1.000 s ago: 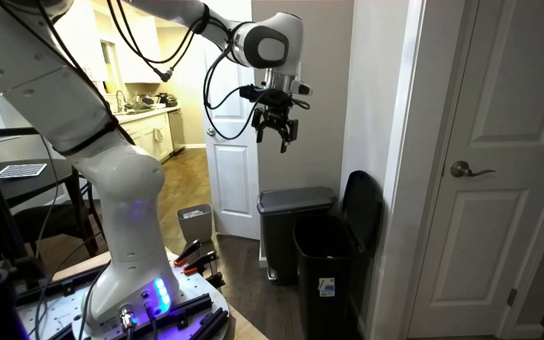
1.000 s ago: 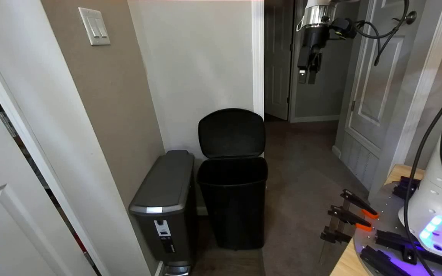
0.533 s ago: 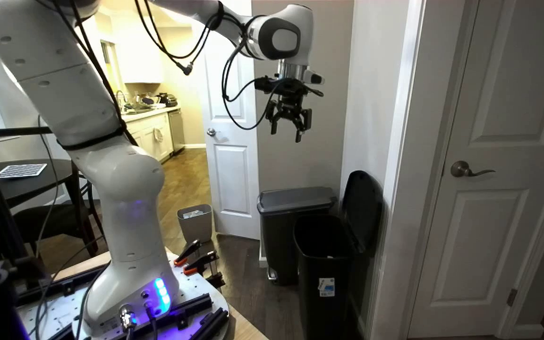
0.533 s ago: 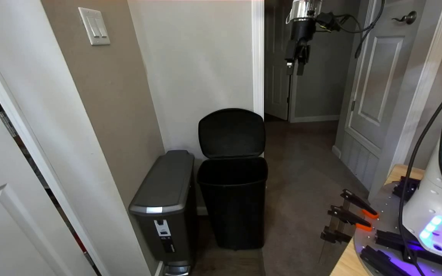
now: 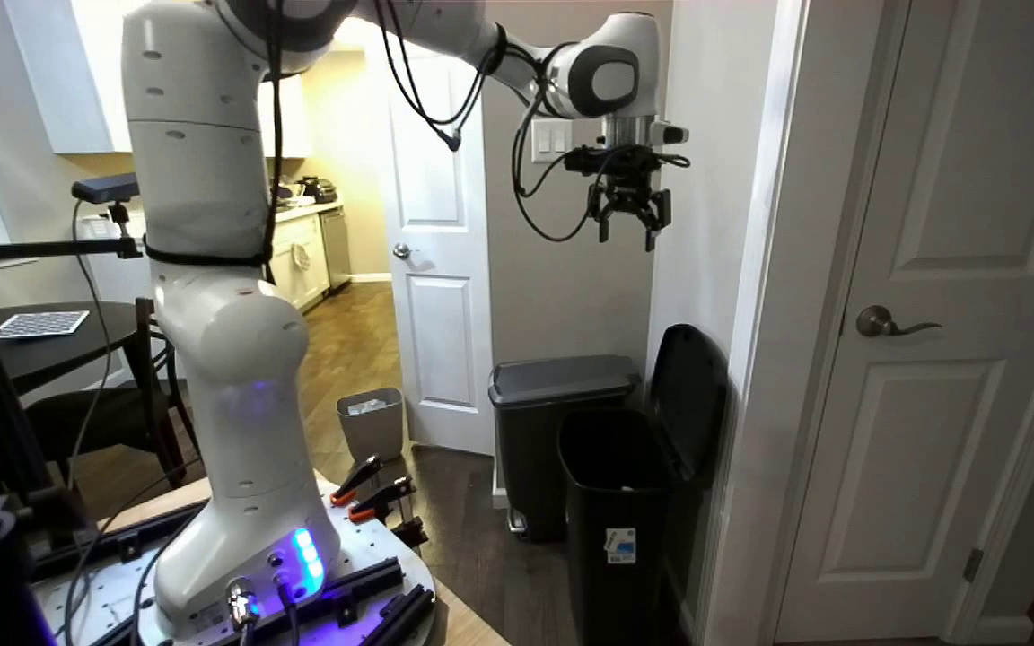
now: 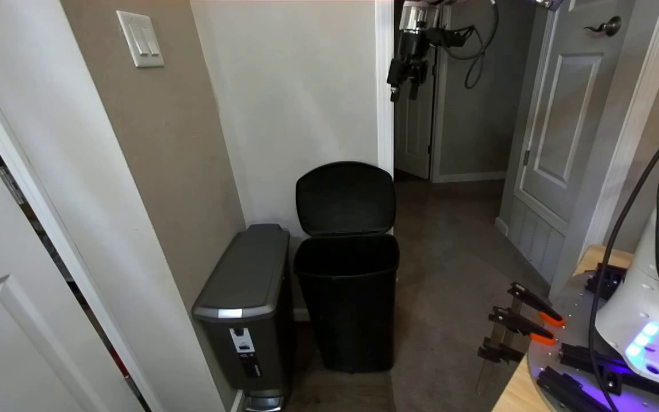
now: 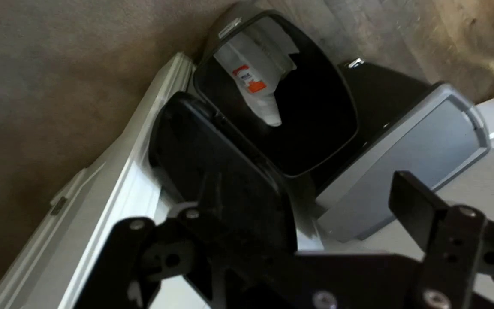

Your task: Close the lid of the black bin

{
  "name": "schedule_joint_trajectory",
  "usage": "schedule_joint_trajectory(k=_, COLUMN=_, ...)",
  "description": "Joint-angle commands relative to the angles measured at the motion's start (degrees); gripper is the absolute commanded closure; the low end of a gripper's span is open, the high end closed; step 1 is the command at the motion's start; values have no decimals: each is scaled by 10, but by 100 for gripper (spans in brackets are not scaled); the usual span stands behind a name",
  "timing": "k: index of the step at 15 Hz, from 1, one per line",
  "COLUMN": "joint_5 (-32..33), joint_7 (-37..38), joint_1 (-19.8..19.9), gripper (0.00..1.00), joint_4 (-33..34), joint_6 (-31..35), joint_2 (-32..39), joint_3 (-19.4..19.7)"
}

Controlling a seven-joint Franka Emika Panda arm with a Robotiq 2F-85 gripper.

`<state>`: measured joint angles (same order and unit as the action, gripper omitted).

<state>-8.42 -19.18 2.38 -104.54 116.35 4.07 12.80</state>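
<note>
The black bin (image 5: 611,601) stands upright with its top open in both exterior views (image 6: 352,326). Its glossy black lid (image 5: 689,395) is swung up and leans back against the white wall and door trim (image 6: 345,199). In the wrist view the bin's inside (image 7: 315,111) and the raised lid (image 7: 212,171) show below my gripper. My gripper (image 5: 627,238) is open and empty, pointing down, high above the bin and lid and apart from both. It also shows in an exterior view (image 6: 404,96). In the wrist view the fingers (image 7: 309,189) stand wide apart.
The silver bin (image 5: 562,381) with a flat grey top stands right beside the black bin (image 6: 249,269). A white item with an orange label (image 7: 247,79) lies inside the black bin. A wall corner and white door trim (image 5: 755,296) are close behind the lid.
My gripper has moved across to above the bins, rightward and slightly up in an exterior view. The lid and both bins have not moved.
</note>
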Motion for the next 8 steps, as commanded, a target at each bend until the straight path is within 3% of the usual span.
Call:
schedule_joint_trajectory(k=1, joint_5=-16, joint_7=41, joint_1=33, gripper=0, joint_4=112, joint_6=27, joint_2=109, joint_3=-25)
schedule_joint_trajectory(k=3, joint_5=-5, joint_7=59, joint_1=42, gripper=0, joint_4=158, joint_6=9, joint_2=152, joint_3=-37)
schedule_joint_trajectory(k=4, joint_5=5, joint_7=42, joint_1=46, gripper=0, joint_4=108, joint_6=21, joint_2=108, joint_3=-41)
schedule_joint_trajectory(k=8, joint_5=7, joint_7=54, joint_1=50, gripper=0, joint_4=152, joint_6=22, joint_2=155, joint_3=-50)
